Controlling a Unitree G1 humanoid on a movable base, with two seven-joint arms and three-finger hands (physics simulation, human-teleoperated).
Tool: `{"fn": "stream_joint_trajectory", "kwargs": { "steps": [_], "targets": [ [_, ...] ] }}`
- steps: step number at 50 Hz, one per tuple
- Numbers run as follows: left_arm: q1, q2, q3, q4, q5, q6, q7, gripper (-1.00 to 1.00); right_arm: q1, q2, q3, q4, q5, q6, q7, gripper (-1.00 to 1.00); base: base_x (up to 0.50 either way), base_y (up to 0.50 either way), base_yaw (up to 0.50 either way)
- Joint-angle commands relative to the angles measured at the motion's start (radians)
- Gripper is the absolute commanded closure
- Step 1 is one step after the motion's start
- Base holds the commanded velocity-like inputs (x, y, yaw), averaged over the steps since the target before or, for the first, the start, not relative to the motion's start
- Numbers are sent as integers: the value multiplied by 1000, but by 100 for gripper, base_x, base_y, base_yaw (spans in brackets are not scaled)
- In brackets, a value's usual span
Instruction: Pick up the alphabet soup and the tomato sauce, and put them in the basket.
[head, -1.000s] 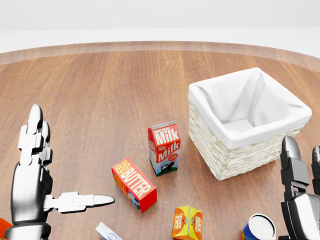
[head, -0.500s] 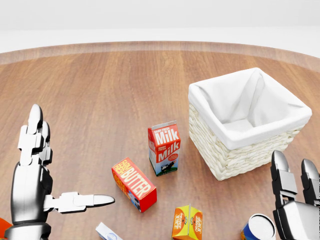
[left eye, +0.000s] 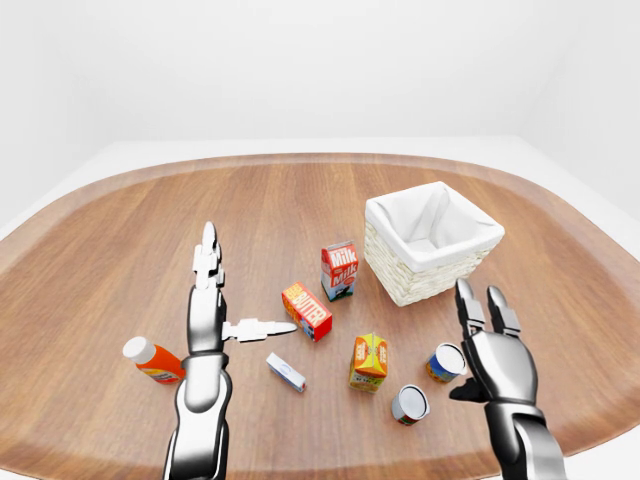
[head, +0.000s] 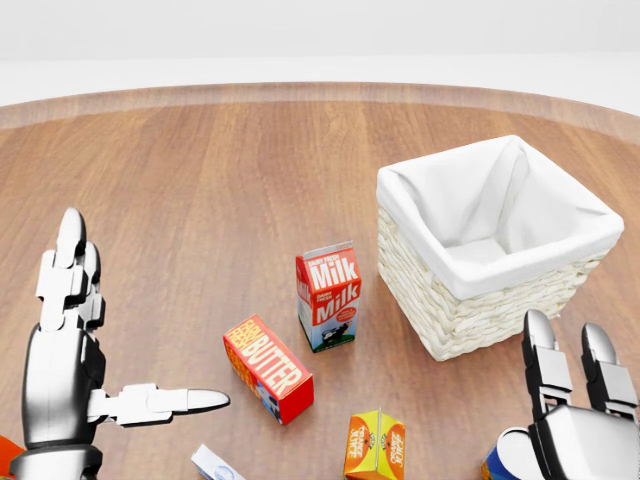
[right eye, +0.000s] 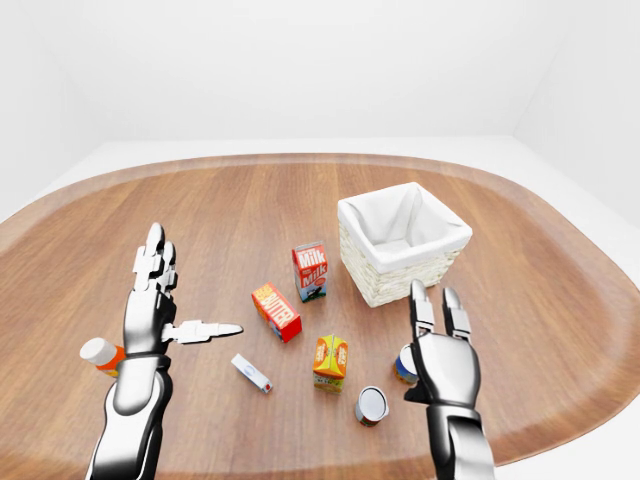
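Alphabet soup or tomato sauce: two cans stand at the lower right of the wooden table (left eye: 120, 230), but their labels are too small to read, so I cannot tell which is which. Going left to right in the left-eye view: one orange bottle (left eye: 153, 361) lying flat, the left hand (left eye: 208, 300) with fingers spread and empty, one small white packet (left eye: 285, 372), one red "Butter" box (left eye: 307, 310), one "Milk" carton (left eye: 339, 270), one orange carton (left eye: 369, 361), a grey-topped can (left eye: 410, 403), a blue can (left eye: 444, 362) just beside the right hand (left eye: 497, 350), which is open and holding nothing. One square wicker basket (left eye: 404, 282) with white cloth lining sits above them.
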Motion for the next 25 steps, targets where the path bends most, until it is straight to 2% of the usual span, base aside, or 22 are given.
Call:
{"fn": "stream_joint_trajectory", "kwargs": {
  "steps": [1,25],
  "targets": [
    [1,0,1,-8,-1,0,-1,-100,-25,-28,24,67,-24,0,-49,-100,0,0,0],
    [-9,2,10,3,-8,0,3,-100,-63,-70,46,174,-40,0,-103,-100,0,0,0]
  ]
}}
